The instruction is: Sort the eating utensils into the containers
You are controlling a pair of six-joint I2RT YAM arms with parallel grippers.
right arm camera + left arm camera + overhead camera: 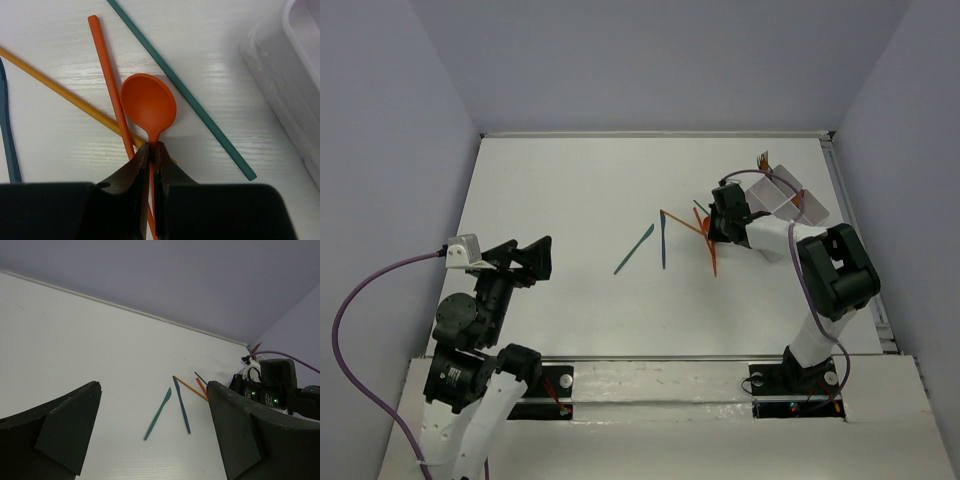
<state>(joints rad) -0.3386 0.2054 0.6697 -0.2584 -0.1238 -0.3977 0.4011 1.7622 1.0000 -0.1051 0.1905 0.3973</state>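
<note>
Left gripper point(540, 261) hovers high over bench point(570, 180) at left side, jaws spread wide, nothing between them. Mid-bench: teal knife point(634, 249) lying flat, slanted. Just right of it a second teal utensil point(663, 243), type unclear. Further right, a crossed pile of orange and teal handles. Right gripper point(151, 150) is down on the pile, jaws pinching the neck of the orange spoon point(148, 102), whose bowl rests on the bench. White tray point(790, 195) just beyond, far right.
</note>
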